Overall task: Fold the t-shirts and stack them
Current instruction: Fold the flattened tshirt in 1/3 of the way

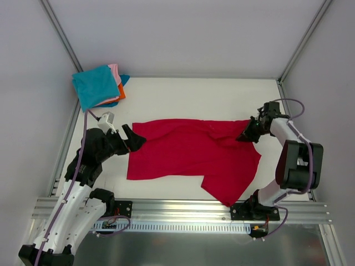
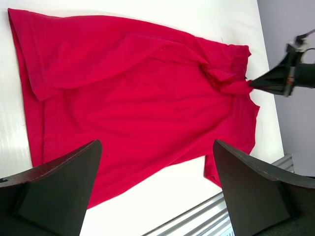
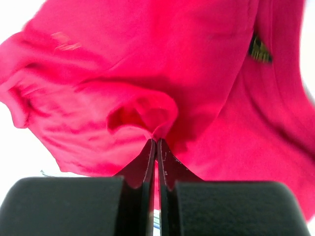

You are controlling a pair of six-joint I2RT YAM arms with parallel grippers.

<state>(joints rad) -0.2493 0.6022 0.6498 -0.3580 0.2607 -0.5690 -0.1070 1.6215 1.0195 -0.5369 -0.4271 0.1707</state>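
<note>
1. Top view: the red shirt [image 1: 188, 155] lies spread across the middle of the table [image 1: 222, 91].
2. Folded shirts [image 1: 99, 86] sit stacked at the far left corner.
3. Right gripper [image 1: 244, 137] pinches the red shirt's right edge, jaws together on cloth.
4. Left gripper [image 1: 136, 139] hovers at its left edge, jaws wide apart.
</note>
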